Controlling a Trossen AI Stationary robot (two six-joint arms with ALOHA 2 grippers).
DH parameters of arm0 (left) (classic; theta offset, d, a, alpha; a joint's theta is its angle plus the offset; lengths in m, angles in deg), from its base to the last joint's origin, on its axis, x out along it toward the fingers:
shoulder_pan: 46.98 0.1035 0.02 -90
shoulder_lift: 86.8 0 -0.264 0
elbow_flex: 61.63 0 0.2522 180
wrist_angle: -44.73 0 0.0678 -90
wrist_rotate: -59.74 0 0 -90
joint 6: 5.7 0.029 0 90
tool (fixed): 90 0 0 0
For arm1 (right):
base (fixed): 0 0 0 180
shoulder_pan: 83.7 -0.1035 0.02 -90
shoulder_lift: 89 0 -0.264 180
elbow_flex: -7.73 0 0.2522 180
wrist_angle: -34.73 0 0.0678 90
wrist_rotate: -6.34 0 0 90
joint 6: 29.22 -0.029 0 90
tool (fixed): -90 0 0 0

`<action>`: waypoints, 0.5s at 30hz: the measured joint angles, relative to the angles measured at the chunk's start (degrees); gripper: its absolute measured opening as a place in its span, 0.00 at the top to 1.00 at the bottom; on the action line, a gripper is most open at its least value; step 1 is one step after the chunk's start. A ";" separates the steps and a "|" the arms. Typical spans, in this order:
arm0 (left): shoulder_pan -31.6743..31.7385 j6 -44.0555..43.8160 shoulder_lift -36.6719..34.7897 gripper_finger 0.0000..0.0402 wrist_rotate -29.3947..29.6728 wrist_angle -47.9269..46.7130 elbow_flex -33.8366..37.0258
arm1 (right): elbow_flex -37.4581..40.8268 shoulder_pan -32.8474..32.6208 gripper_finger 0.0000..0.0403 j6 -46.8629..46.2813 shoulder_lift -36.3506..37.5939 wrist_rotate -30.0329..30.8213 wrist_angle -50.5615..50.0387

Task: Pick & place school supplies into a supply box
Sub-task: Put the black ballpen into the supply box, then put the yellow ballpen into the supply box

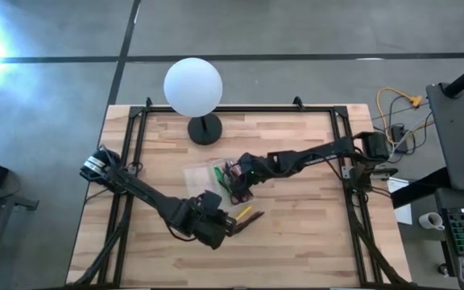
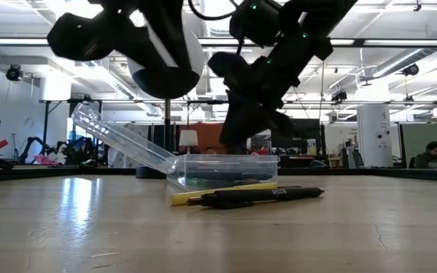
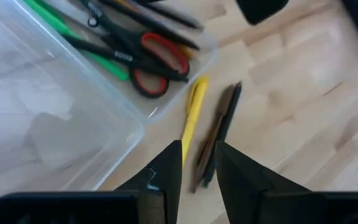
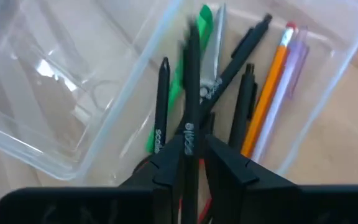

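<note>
Above the supply box [image 4: 328, 81], the right pincer [image 4: 194, 163] grips a dark pen [image 4: 190, 118] lengthwise over its contents, while the left pincer [image 3: 199, 163] hovers open nearer the yellow pencil [image 3: 193, 112] on the desk [image 3: 291, 112].

One clear supply box [image 1: 216, 179], one red-handled scissors [image 3: 157, 59], one green marker [image 3: 73, 34] — and one yellow pencil [image 3: 193, 112] lower centre, one white globe lamp [image 1: 192, 87].

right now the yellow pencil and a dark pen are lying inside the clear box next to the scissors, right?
Not quite. The yellow pencil and dark pen lie on the table outside the clear box, beside its wall. The left wrist view shows it. The scissors are inside the box.
</note>
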 joint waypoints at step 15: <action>0.51 12.65 4.38 0.80 -6.21 7.27 -0.99 | 0.83 -2.28 0.70 13.53 2.48 10.27 -3.16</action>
